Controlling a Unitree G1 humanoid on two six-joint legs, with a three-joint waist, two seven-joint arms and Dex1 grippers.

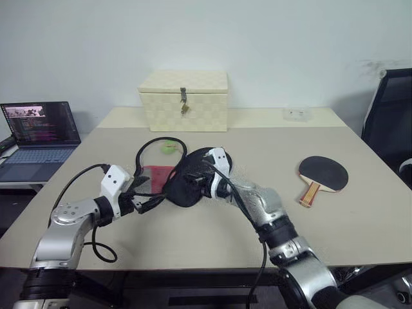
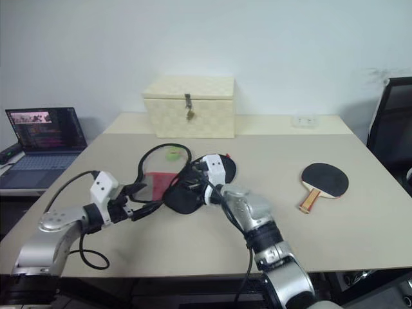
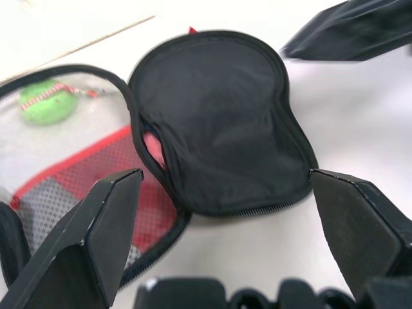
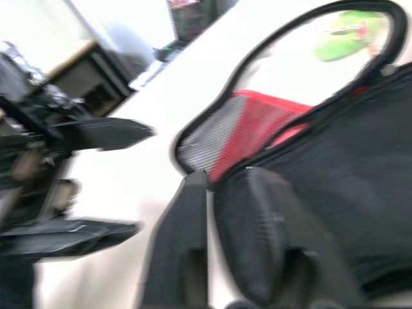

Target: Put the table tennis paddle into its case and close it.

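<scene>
Black fabric fills the middle of your table (image 1: pixel 360 212): the case (image 1: pixel 187 183) lies there unzipped, one dark half folded up and over, the red mesh panel (image 1: pixel 156 175) exposed flat on the side nearer your left arm. Take the case as your landmark. Your right gripper (image 4: pixel 219 187) has its two fingers a little apart above the edge of the black flap near the zip line, so it is not closed on the case. Your left gripper (image 3: pixel 225 193) hovers just beside the case on the mesh side, its fingers (image 3: pixel 96 238) spread wide with nothing between them; from the wrist camera you look straight across at the raised flap and the red lining under it. A black zip edge of the case loops out beyond the mesh, and inside that loop a small green object (image 1: pixel 168 147) with a red-and-white striped band rests on the tabletop.

The table tennis paddle (image 1: pixel 322 175) lies well apart from the case, off towards your right arm's side, black face up, wooden handle pointing back towards you. Beyond the case, near the wall, stands a cream woven box (image 1: pixel 184 100) with a latch. A laptop (image 1: pixel 38 135) with a lit screen sits on a lower surface well to the left of the case, and a dark chair (image 1: pixel 389 116) shows far to its right.
</scene>
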